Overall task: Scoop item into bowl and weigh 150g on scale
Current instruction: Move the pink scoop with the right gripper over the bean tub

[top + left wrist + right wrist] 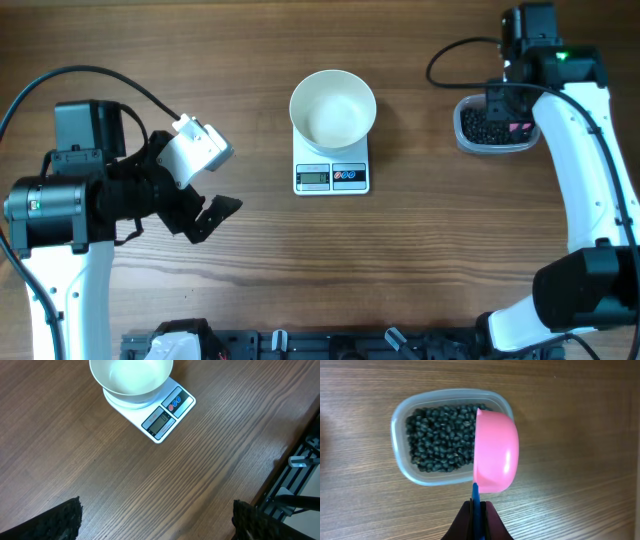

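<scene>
While R gripper pinches pink scoop over beans in tub, 3 o'clock from scale, bowl atop scale looks empty; L gripper wide open at 9. Scooping stage; next needs dip w/o spilling.

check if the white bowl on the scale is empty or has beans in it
Empty: the bowl sits on the scale with a bare white inside; the beans lie in the clear tub.

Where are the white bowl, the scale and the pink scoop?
white bowl (333, 108), overhead view, bare inside bottom.
scale (332, 178), overhead view, front panel between display and buttons.
pink scoop (495, 452), right wrist view, rounded outside of its cup.
</scene>
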Controlling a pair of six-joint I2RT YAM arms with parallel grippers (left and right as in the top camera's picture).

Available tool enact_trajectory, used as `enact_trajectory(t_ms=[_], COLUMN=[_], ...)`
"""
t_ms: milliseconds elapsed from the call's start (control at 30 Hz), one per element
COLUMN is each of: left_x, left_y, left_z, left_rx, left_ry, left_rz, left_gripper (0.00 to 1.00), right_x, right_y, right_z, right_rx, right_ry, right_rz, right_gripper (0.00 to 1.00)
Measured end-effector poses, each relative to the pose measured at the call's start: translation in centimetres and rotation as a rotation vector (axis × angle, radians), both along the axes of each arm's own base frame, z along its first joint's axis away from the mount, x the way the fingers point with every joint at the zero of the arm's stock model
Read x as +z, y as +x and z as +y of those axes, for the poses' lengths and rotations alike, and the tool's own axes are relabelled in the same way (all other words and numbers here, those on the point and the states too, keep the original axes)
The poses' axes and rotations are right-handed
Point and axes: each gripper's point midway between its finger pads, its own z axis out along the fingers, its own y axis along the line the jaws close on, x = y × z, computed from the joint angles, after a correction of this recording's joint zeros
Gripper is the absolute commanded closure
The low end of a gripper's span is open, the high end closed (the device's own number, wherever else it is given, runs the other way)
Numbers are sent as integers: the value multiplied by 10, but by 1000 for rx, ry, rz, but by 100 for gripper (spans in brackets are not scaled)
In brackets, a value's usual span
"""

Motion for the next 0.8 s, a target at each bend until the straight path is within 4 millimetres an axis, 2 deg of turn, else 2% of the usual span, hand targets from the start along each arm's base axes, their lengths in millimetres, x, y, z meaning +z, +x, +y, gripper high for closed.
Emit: enact_trajectory(t_ms=[200, 333, 467, 633, 800], left_x=[0, 0, 0, 0, 0], left_y=[0, 0, 0, 0, 0], left_z=[0, 0, 0, 0, 0], left_rx=[0, 0, 0, 0, 0], left_ry=[0, 0, 0, 0, 0], left_rz=[0, 0, 1, 1, 0], left_gripper=[0, 0, 0, 0, 0], right_x=[-1, 1, 1, -17, -17], right_y=[-5, 4, 23, 23, 29], right_z=[-16, -15, -15, -11, -6], right_rx=[-14, 98, 170, 249, 294], right_ry=[2, -25, -58, -59, -46], right_rz=[22, 22, -32, 2, -16], right_gripper=[96, 96, 96, 96, 96])
